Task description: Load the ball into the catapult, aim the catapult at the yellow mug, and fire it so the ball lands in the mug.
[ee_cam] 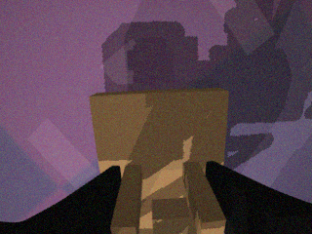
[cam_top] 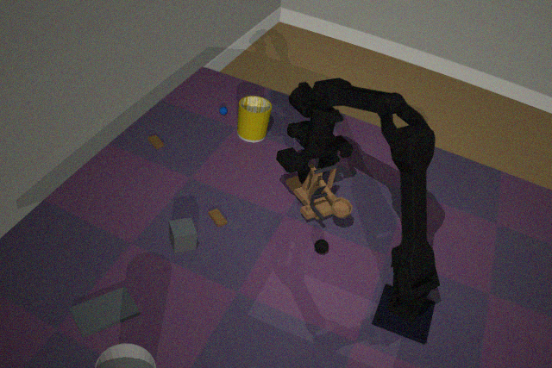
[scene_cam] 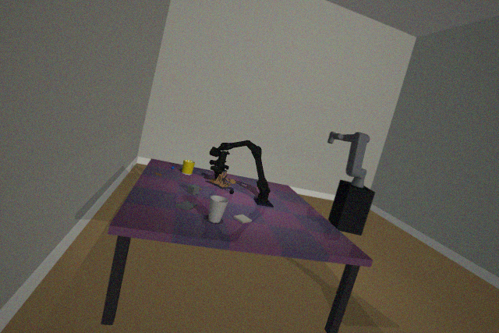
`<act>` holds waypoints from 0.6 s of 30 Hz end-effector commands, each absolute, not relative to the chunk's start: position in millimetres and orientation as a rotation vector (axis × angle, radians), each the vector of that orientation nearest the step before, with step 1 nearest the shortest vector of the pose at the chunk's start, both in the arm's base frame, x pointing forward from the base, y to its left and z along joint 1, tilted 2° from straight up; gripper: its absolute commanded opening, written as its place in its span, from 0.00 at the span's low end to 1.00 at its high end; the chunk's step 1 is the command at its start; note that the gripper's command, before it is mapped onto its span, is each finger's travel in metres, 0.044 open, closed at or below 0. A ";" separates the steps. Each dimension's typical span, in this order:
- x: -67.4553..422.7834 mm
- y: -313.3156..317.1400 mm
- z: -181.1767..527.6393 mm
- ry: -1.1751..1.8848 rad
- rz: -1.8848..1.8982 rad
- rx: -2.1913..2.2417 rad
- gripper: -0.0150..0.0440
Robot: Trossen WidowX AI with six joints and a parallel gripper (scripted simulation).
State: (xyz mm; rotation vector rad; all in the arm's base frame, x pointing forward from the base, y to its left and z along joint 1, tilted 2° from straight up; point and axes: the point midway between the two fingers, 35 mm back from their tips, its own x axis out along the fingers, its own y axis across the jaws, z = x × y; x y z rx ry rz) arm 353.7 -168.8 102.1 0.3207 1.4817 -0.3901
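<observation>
My gripper (cam_top: pixel 306 173) (ee_cam: pixel 163 172) is shut on the wooden catapult (cam_top: pixel 341 207) (scene_cam: pixel 221 180) (ee_cam: pixel 122 124), gripping its two upright rails. The catapult's flat base end points toward the upper left in the top view and its round cup end points to the lower right; I cannot tell whether the base touches the table. The yellow mug (cam_top: pixel 253 121) (scene_cam: pixel 187 168) stands upright beyond the catapult. A black ball (cam_top: pixel 321 246) (scene_cam: pixel 231 191) lies on the table below the cup end, outside the cup. A small blue ball (cam_top: pixel 222 110) (scene_cam: pixel 172 168) lies left of the mug.
A grey block (cam_top: pixel 183 235) (scene_cam: pixel 193 189) and a grey wedge-like piece (cam_top: pixel 104 310) lie left of the catapult. Orange tiles (cam_top: pixel 155 141) (cam_top: pixel 217 217) lie nearby. A white cup (scene_cam: pixel 217 209) and a pale flat piece (scene_cam: pixel 242 218) are nearer the table's front. Another grey arm (scene_cam: pixel 356 156) stands off the table.
</observation>
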 end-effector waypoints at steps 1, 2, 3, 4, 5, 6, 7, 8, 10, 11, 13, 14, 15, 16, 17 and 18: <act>354.0 -168.3 97.6 1.477 -0.385 0.319 0.25; 354.1 -168.3 96.0 1.477 -0.385 0.319 0.25; 354.1 -168.3 94.3 1.477 -0.385 0.319 0.25; 354.2 -168.3 92.7 1.477 -0.385 0.319 0.25; 354.2 -168.3 91.1 1.477 -0.385 0.319 0.25; 354.2 -168.3 89.4 1.477 -0.385 0.319 0.25; 354.2 -168.3 87.8 1.477 -0.385 0.319 0.25; 354.2 -168.3 86.2 1.477 -0.385 0.319 0.25; 354.9 -169.2 89.4 1.479 -0.390 0.320 0.25; 354.9 -169.2 89.4 1.479 -0.390 0.320 0.25; 354.9 -169.2 89.4 1.479 -0.390 0.320 0.25; 354.9 -169.2 89.4 1.479 -0.390 0.320 0.25; 354.9 -169.2 89.4 1.479 -0.390 0.320 0.30; 354.9 -169.2 89.4 1.479 -0.390 0.320 0.34; 354.9 -169.2 89.4 1.479 -0.390 0.320 0.39; 354.9 -169.2 89.4 1.479 -0.390 0.320 0.43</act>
